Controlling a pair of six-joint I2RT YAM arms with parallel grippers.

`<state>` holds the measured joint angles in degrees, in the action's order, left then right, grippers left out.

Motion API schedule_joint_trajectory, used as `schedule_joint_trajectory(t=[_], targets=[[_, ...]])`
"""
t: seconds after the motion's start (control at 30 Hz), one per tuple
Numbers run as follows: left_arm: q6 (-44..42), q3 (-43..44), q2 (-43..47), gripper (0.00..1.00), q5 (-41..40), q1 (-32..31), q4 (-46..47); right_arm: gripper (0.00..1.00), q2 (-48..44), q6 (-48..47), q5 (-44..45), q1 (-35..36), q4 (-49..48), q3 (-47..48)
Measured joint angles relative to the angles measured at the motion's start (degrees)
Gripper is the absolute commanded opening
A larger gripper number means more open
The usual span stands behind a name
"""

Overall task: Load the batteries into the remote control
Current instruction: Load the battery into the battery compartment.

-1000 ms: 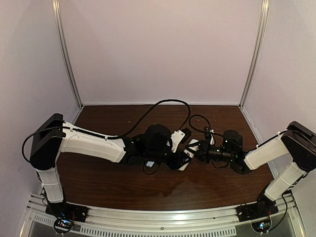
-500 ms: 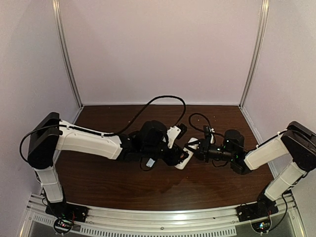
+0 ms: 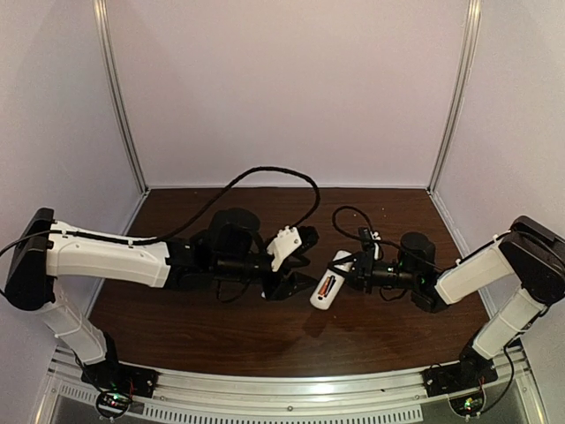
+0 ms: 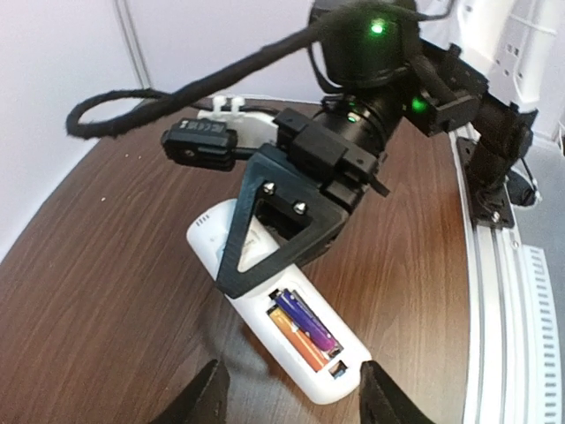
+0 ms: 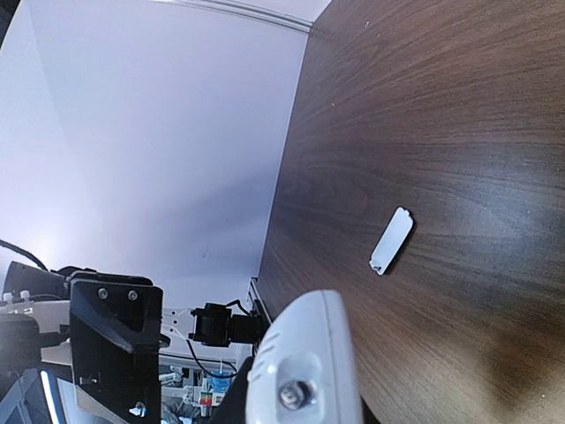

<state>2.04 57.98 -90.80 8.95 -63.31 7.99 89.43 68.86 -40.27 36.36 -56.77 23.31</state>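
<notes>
Left claw (image 3: pixel 300 261) withdrew; right claw (image 3: pixel 350 270) holds remote control (image 3: pixel 327 288).

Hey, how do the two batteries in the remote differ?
The orange battery is bright; the purple battery is dark. In the left wrist view, the orange battery lies lower-left in the recess, the purple battery upper-right. Both lie lengthwise, side by side, in the remote control's open back.

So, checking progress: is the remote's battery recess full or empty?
Full: an orange battery and a purple battery lie side by side in the remote.
</notes>
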Motion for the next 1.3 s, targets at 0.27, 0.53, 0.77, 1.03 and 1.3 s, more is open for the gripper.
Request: schedule_joint_trajectory(t=[0.27, 0.53, 0.77, 1.03, 1.3], targets=[[-15.6, -0.6, 0.7, 0.37, 4.9, -0.2, -3.1, 0.0, 0.9, -2.9, -5.0, 1.2, 2.9, 2.4], [-21.4, 0.4, -2.5, 0.31, 5.3, -2.2, -4.0, 0.0, 2.8, -4.5, -8.2, 3.3, 4.1, 3.9], [-22.5, 0.9, -3.8, 0.29, 5.3, -2.6, -5.1, 0.0, 3.0, -6.4, -9.2, 4.8, 6.4, 5.4], [-23.1, 1.8, -4.1, 0.26, 5.1, -2.6, -5.4, 0.0, 3.0, -7.6, -9.4, 5.7, 7.6, 5.6], [-23.5, 1.8, -4.5, 0.26, 4.9, -2.6, -6.1, 0.0, 3.0, -8.3, -9.5, 6.3, 8.4, 5.7]])
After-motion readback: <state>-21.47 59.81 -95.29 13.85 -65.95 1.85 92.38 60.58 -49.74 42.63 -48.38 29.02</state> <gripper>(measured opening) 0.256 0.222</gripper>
